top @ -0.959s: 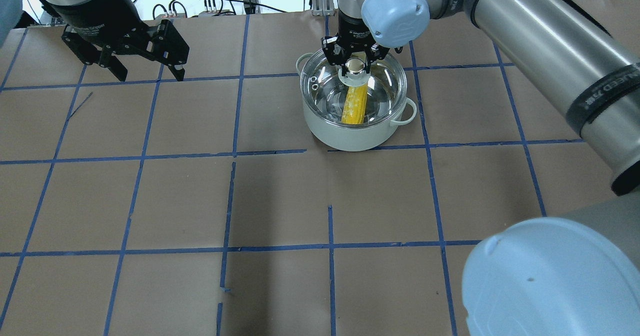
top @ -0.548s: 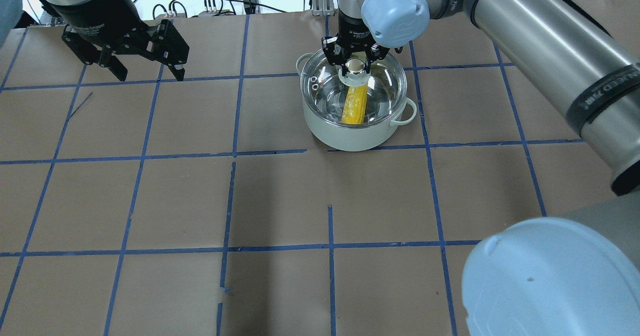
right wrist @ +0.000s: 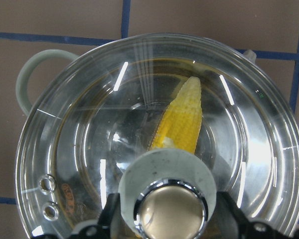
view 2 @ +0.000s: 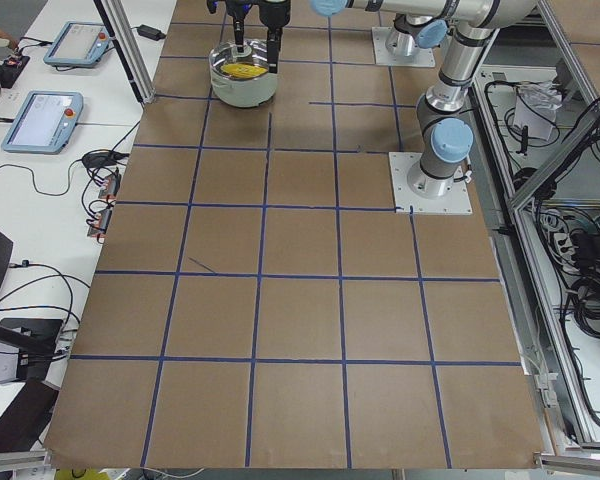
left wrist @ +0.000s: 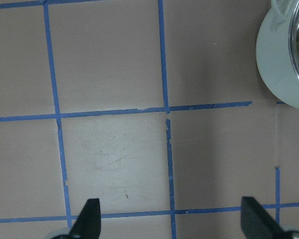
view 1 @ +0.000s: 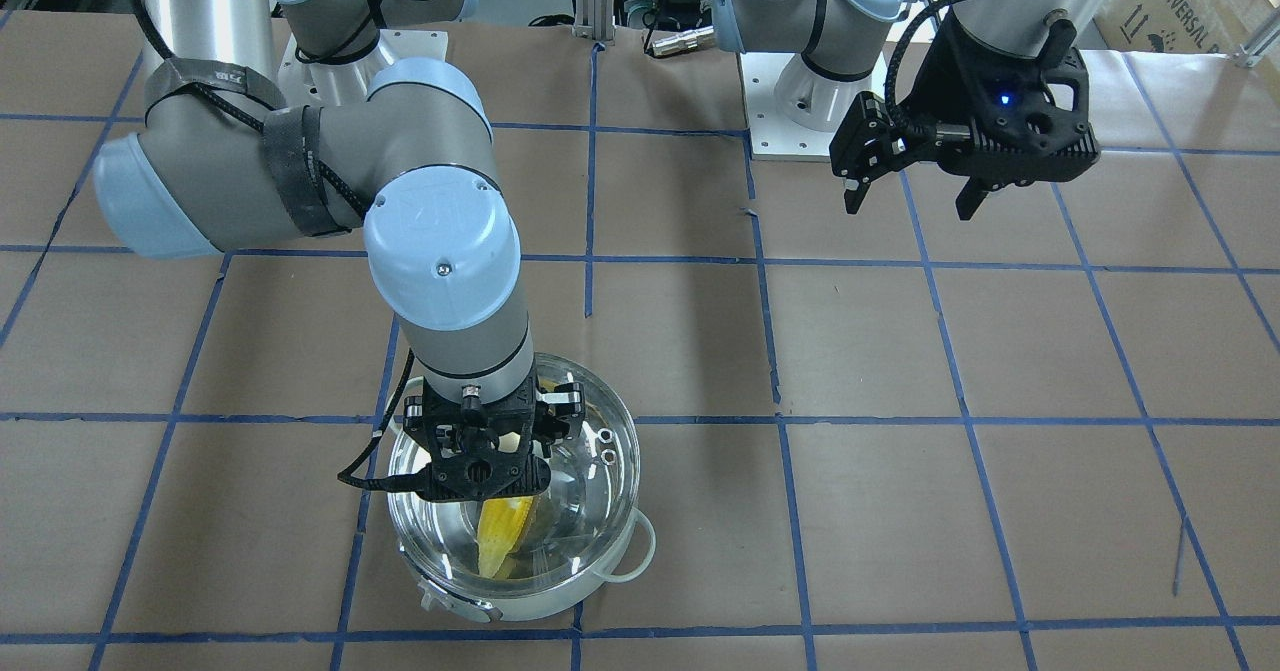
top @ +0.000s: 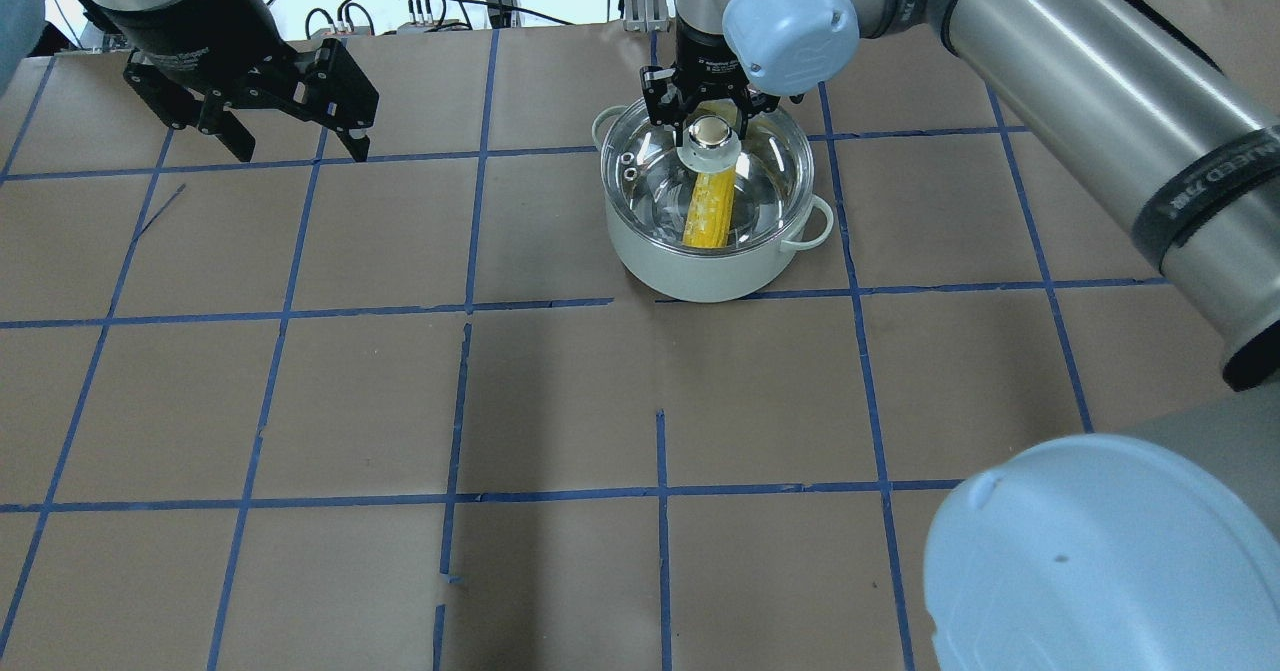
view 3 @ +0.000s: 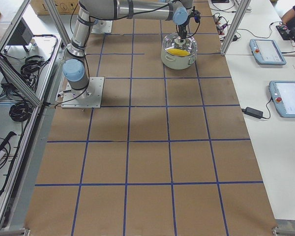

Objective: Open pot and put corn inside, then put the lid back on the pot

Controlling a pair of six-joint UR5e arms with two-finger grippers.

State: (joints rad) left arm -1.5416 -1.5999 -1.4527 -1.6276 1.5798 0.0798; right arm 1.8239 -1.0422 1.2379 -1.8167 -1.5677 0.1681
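Two arms stand at the table (top: 560, 401), and only one is over the work. The right gripper (top: 708, 111) hangs straight over the pot (top: 700, 273), its jaws spread to either side of the knob (right wrist: 169, 211) on the lid (top: 772, 166) (whether they brush it, I can't tell). That lid sits flat on the pot, and through its glass the corn (top: 708, 209) lies inside on the bottom. The left gripper (top: 297, 143) hovers well apart from the pot, jaws wide apart, holding nothing.
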